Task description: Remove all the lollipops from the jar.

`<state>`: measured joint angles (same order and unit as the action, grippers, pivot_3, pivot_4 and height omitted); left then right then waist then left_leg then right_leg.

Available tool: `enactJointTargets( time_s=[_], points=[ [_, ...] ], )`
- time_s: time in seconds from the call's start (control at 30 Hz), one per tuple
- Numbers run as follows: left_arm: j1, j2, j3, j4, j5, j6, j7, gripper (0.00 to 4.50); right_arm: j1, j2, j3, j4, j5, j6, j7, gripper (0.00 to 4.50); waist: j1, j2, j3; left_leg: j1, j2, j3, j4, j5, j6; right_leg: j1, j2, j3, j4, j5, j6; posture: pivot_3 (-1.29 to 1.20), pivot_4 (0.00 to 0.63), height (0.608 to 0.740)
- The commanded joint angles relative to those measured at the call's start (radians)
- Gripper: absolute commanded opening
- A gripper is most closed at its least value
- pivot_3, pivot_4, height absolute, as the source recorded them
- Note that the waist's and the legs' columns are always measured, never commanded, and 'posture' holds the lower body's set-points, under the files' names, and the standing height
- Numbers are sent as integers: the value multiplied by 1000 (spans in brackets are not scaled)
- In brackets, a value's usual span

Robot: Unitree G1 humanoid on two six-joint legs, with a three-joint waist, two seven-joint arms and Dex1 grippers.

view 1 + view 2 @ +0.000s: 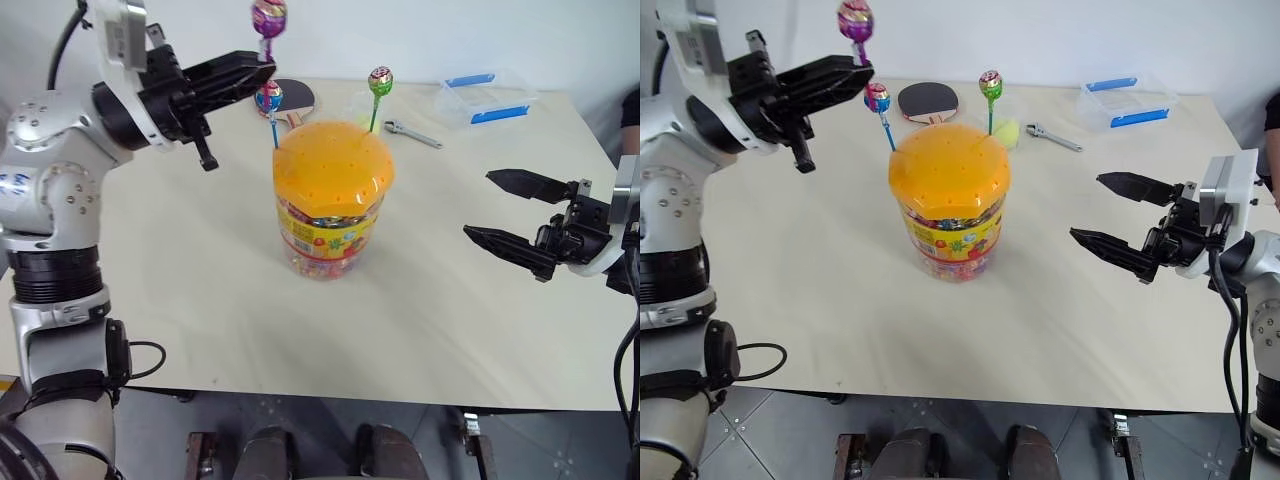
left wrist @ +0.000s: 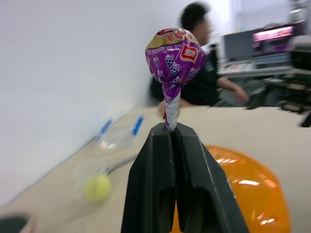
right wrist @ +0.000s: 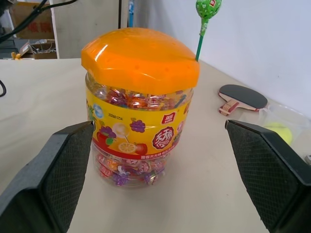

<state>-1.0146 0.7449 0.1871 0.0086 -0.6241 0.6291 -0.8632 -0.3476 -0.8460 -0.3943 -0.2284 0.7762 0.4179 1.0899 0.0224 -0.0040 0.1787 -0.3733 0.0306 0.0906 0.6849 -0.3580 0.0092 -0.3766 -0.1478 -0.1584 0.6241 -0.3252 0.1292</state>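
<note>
Left pincer clamped on purple lollipop stick; right pincer apart at jar's 3 o'clock. We fear slippage.

The jar stands upright on my tabletop, orange domed lid on, yellow-red label facing me. The blue lollipop and green lollipop stand in lid holes. The purple lollipop is clear of the jar, stick clamped in my left fingers.
</note>
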Motion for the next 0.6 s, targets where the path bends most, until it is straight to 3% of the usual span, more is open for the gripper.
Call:
enactJointTargets(
  time_s=[0.03,0.17,0.33,0.6],
  points=[
    [-22,76,78,-73,-8,99,102,18,-13,-15,-24,-7,10,-12,7,4500,0,0,0,0,0,0,0,0,0,0,0,0,0,0,0,0,150,740],
    [67,186,157,-127,10,325,260,18,-42,-10,7,22,2,-14,28,4500,-2,0,0,0,0,0,0,0,0,0,0,1,0,0,0,0,150,740],
    [209,300,141,-160,-7,666,323,18,-64,-24,34,48,7,-14,98,4500,2,-1,1,1,0,0,0,0,0,0,0,2,2,0,0,0,150,740],
    [457,333,103,-133,84,810,407,18,-34,-47,28,0,53,39,172,4500,3,-3,2,1,0,0,-1,0,0,0,0,2,1,0,0,0,150,740]
  ],
)
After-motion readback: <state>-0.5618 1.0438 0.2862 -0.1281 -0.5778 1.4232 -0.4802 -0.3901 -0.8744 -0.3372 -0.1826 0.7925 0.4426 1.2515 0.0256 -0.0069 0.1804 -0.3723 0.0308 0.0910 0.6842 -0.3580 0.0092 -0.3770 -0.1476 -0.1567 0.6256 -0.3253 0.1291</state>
